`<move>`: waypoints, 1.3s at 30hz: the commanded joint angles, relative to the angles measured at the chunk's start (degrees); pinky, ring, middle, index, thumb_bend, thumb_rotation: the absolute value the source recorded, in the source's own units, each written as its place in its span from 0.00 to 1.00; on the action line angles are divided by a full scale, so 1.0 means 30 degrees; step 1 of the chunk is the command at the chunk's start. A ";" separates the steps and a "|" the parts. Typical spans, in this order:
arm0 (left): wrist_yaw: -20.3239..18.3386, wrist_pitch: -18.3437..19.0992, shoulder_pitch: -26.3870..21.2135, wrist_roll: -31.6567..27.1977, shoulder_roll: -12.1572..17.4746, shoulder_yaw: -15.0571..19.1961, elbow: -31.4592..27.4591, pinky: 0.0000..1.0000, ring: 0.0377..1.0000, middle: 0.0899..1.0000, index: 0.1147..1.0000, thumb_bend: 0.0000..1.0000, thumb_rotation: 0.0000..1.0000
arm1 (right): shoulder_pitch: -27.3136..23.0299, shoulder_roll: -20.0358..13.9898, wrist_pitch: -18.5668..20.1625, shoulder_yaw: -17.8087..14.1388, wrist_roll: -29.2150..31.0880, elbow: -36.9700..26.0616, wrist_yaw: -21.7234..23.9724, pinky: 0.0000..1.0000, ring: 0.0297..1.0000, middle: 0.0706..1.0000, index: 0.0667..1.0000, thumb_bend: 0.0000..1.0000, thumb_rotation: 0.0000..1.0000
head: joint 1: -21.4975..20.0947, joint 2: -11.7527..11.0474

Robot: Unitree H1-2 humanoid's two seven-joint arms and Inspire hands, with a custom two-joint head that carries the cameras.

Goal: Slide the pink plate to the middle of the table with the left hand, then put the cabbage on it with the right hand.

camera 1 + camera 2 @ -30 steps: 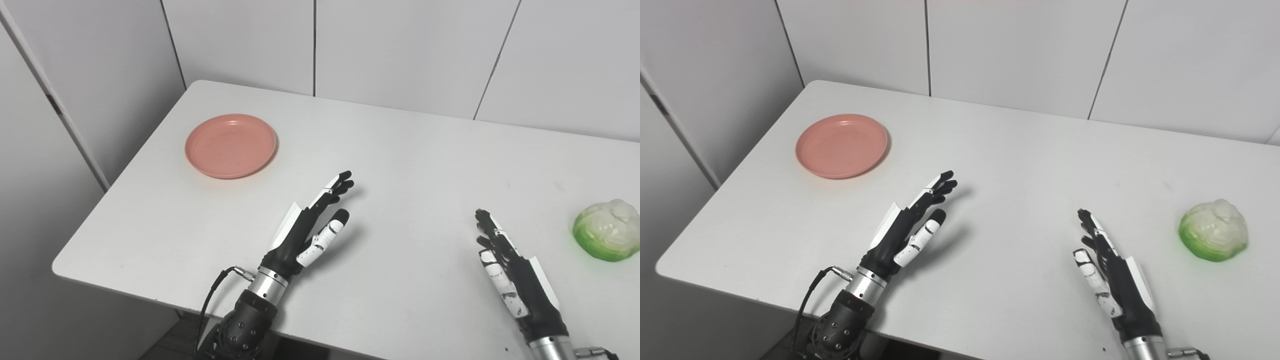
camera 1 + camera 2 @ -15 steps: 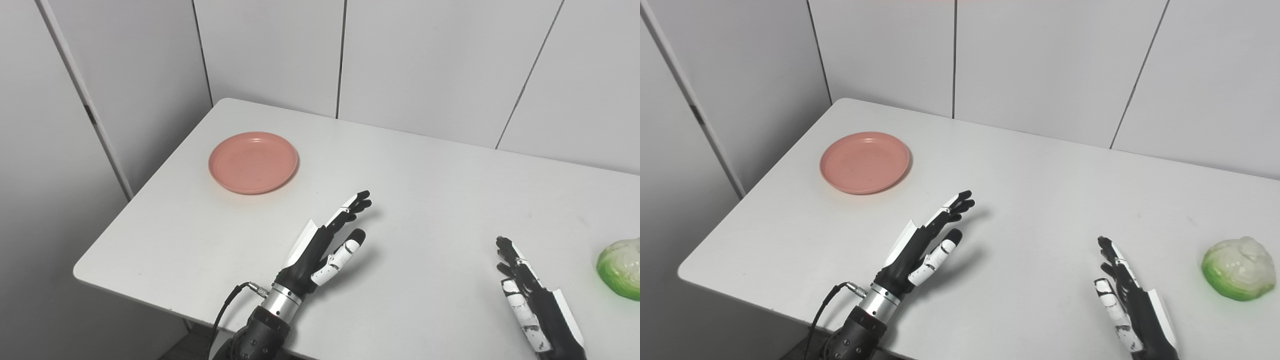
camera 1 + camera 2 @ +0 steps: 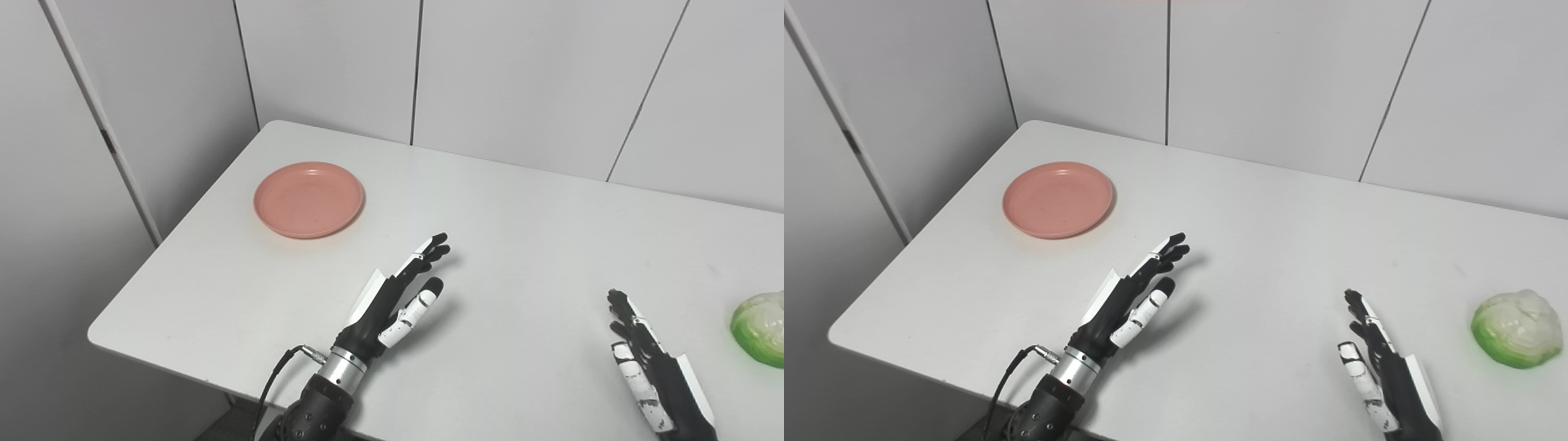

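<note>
My left hand (image 3: 392, 293) hovers over the near middle of the table (image 3: 520, 245), edge-on, fingers stretched out straight and a little apart, thumb set off below them. It has hold of nothing. The fingers point up and to the right across the tabletop, away from me, and a shadow lies on the white surface just to the right of them. A black cable (image 3: 278, 373) loops from the metal wrist down past the near edge.

My right hand (image 3: 1381, 373) sits low at the near right, partly cut off by the bottom of the picture. Its fingers are also straight and spread, empty, pointing away from me.

The pink plate (image 3: 309, 199) lies flat toward the far left corner of the table, well apart from the left hand and beyond it to the left. It has nothing on it.

The cabbage (image 3: 1516, 327) rests on the table near the right edge, to the right of my right hand and clear of it.
</note>
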 commanded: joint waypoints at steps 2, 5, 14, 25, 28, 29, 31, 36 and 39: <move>-0.0817 0.2304 0.0662 -0.1197 -0.0576 -0.0259 0.0136 0.90 0.93 0.92 0.92 0.51 1.00 | 0.0356 0.0384 0.0269 0.0077 -0.0024 0.0038 -0.0162 0.92 0.95 0.94 0.92 0.32 1.00 | -0.0043 0.0116; -0.1285 0.3598 0.0612 -0.1560 -0.0390 -0.0219 -0.0806 0.90 0.93 0.94 0.93 0.53 1.00 | 0.0317 0.0474 0.0650 0.0121 0.0028 -0.0079 -0.0019 0.93 0.95 0.94 0.92 0.35 1.00 | -0.0101 0.0151; -0.1764 0.5050 -0.0535 -0.3072 -0.0123 0.0508 -0.2972 0.89 0.92 0.92 0.90 0.45 0.99 | 0.0023 0.0695 0.0012 0.0271 -0.0339 0.0471 -0.0180 0.92 0.95 0.94 0.92 0.35 1.00 | -0.0137 0.0059; -0.2025 0.6588 -0.3013 -0.3358 0.0857 0.1328 -0.5072 0.86 0.89 0.91 0.90 0.46 1.00 | -0.0053 0.0862 -0.0134 0.0331 -0.0562 0.0795 -0.0373 0.91 0.94 0.93 0.92 0.37 1.00 | -0.0120 -0.0015; -0.2164 0.7210 -0.3684 -0.3833 0.1036 0.1706 -0.5550 0.88 0.90 0.92 0.91 0.49 0.98 | -0.0050 0.0905 -0.0100 0.0323 -0.0529 0.0800 -0.0365 0.91 0.94 0.94 0.92 0.36 1.00 | -0.0151 -0.0082; -0.2141 0.7324 -0.3845 -0.3897 0.1083 0.1782 -0.5653 0.88 0.89 0.92 0.90 0.48 0.97 | -0.0055 0.0912 -0.0112 0.0322 -0.0528 0.0812 -0.0365 0.91 0.94 0.93 0.91 0.36 1.00 | -0.0156 -0.0083; -0.2063 0.7091 -0.4283 -0.3844 0.1320 0.1939 -0.5661 0.88 0.89 0.91 0.90 0.47 0.98 | -0.0060 0.0897 -0.0203 0.0328 -0.0598 0.0849 -0.0388 0.90 0.94 0.93 0.91 0.36 1.00 | -0.0178 -0.0098; -0.1842 0.6772 -0.5442 -0.4212 0.1630 0.2732 -0.5312 0.87 0.89 0.91 0.89 0.48 0.96 | -0.0040 0.0855 -0.0323 0.0278 -0.0681 0.0917 -0.0417 0.90 0.93 0.93 0.91 0.37 1.00 | -0.0177 -0.0170; -0.1815 0.6876 -0.5970 -0.4646 0.1729 0.3248 -0.5192 0.88 0.90 0.91 0.90 0.48 0.97 | -0.0047 0.0858 -0.0467 0.0245 -0.0668 0.1052 -0.0432 0.90 0.93 0.93 0.91 0.37 1.00 | -0.0205 -0.0241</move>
